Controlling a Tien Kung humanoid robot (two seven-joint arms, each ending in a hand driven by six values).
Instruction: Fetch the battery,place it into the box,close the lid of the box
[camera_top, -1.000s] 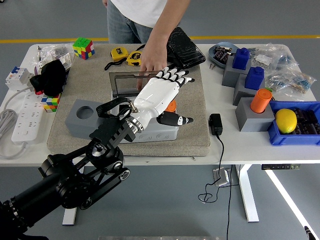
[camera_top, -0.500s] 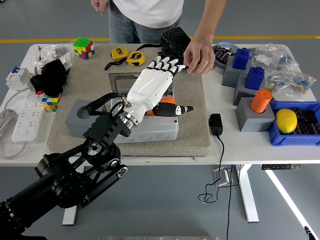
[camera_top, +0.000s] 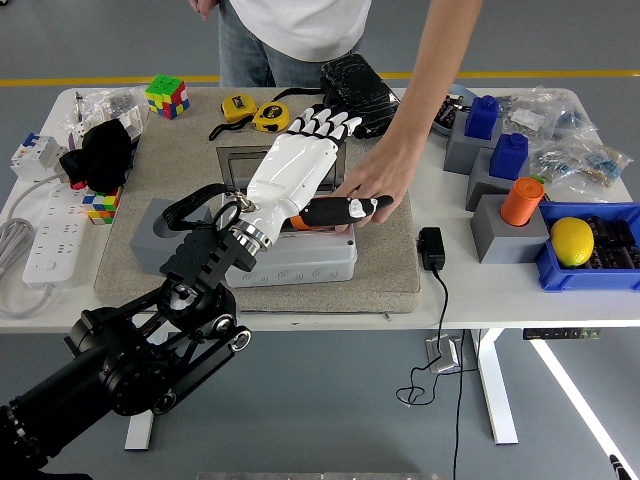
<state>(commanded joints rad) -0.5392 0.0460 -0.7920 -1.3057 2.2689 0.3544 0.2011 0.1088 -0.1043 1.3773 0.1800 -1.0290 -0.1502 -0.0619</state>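
Mostly hidden, orange battery (camera_top: 297, 224) under open, empty left hand (camera_top: 300, 170); person's hand (camera_top: 372, 185) touching.

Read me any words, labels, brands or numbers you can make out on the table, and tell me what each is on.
No text can be read.
Yellow tape measures: label marks, too small.
Breaker: printing, blurred.
Power strip: markings, too small.
Grey box: only raised circles, no words.

White-shelled left hand (camera_top: 300, 170), black thumb, on a black arm (camera_top: 140, 350).
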